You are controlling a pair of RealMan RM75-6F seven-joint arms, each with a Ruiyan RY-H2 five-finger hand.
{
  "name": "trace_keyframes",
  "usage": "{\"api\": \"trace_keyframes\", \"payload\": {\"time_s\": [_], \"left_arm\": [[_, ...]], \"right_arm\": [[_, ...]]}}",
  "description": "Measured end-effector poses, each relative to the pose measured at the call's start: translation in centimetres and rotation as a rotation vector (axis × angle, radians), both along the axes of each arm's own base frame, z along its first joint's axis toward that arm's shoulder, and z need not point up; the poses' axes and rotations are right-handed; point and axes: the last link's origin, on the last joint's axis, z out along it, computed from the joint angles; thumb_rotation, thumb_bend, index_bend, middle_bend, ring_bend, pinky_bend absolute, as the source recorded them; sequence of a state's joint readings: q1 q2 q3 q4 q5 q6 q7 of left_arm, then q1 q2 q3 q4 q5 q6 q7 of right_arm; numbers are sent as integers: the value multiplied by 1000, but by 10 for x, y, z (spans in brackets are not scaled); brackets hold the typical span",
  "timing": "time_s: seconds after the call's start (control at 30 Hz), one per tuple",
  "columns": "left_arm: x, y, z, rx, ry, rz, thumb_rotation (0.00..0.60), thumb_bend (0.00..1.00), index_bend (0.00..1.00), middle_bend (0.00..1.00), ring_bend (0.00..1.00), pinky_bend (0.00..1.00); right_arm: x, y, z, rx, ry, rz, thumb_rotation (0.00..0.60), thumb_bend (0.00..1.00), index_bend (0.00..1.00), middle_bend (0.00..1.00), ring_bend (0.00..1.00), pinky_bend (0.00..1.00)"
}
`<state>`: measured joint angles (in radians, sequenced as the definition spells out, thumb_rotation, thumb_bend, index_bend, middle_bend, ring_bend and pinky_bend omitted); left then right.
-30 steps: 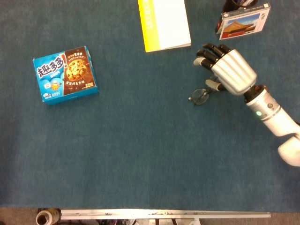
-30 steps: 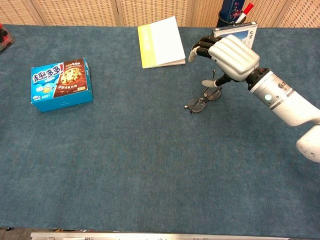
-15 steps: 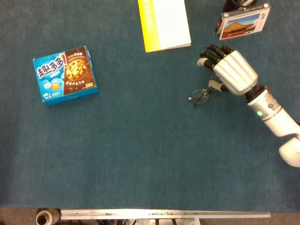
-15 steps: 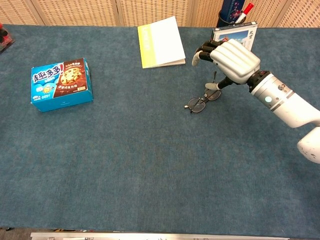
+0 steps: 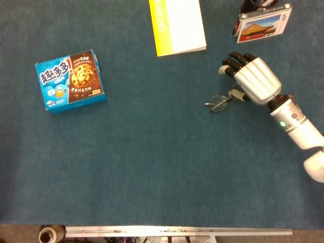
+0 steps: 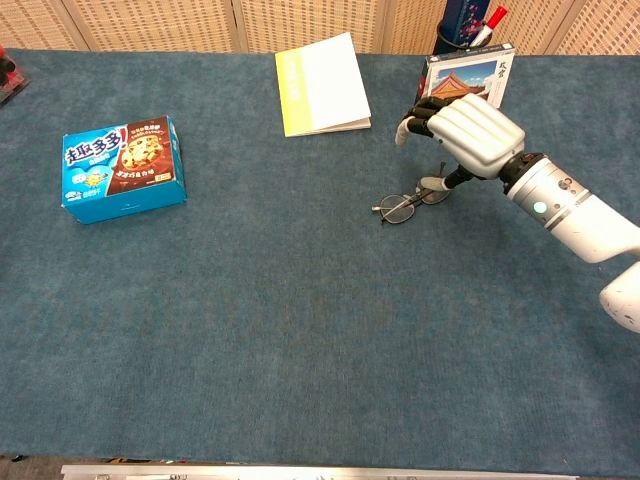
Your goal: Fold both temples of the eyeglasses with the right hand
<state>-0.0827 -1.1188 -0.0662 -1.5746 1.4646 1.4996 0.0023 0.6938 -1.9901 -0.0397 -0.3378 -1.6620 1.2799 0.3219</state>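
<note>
the eyeglasses [image 5: 218, 103] [image 6: 408, 204] lie on the blue table cloth [image 5: 152, 167] [image 6: 300, 330] toward the right of the scene, their round lenses flat on the cloth and the frame running on a slant. the right hand [image 5: 254, 79] [image 6: 468, 132] hovers over their right end, back of the hand up, with its dark fingers [image 5: 234, 63] [image 6: 422, 108] curled inward and held above the cloth, closing on nothing that shows. its thumb tip [image 5: 237, 94] [image 6: 436, 183] reaches down to the right end of the frame and seems to touch it there; whether it grips the frame i cannot tell, and the temples are too thin to make out in either view. the white forearm runs off to the right and nearer side. just behind the hand stands a small picture box [image 5: 263, 23] [image 6: 466, 76] showing a red building, and to its left lies a white booklet with a yellow spine [image 5: 176, 25] [image 6: 321, 84]. well apart on the left side of the cloth rests a blue cookie box [image 5: 70, 80] [image 6: 122, 168]. the left hand shows in neither view.
</note>
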Motion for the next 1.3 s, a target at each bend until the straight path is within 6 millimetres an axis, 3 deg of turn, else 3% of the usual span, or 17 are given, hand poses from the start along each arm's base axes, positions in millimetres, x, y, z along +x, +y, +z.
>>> {"api": "trace_keyframes", "payload": {"time_s": [0.47, 0.73, 1.07, 1.3], "left_arm": [[0, 0, 0, 1, -4, 1, 600, 288, 516, 431, 283, 394], [-1, 1, 1, 1, -3, 4, 600, 288, 516, 431, 283, 394], [0, 0, -1, -2, 7, 1, 600, 288, 516, 431, 283, 394], [0, 1, -3, -6, 13, 2, 600, 287, 516, 431, 283, 394]], "right_arm": [[-10, 4, -6, 19, 29, -26, 600, 117, 391, 331, 222, 404], [-2, 6, 2, -1, -20, 23, 600, 117, 391, 331, 222, 405], [12, 25, 42, -84, -119, 173, 600, 117, 391, 331, 222, 405], [12, 56, 85, -171, -133, 174, 600, 117, 391, 331, 222, 404]]}}
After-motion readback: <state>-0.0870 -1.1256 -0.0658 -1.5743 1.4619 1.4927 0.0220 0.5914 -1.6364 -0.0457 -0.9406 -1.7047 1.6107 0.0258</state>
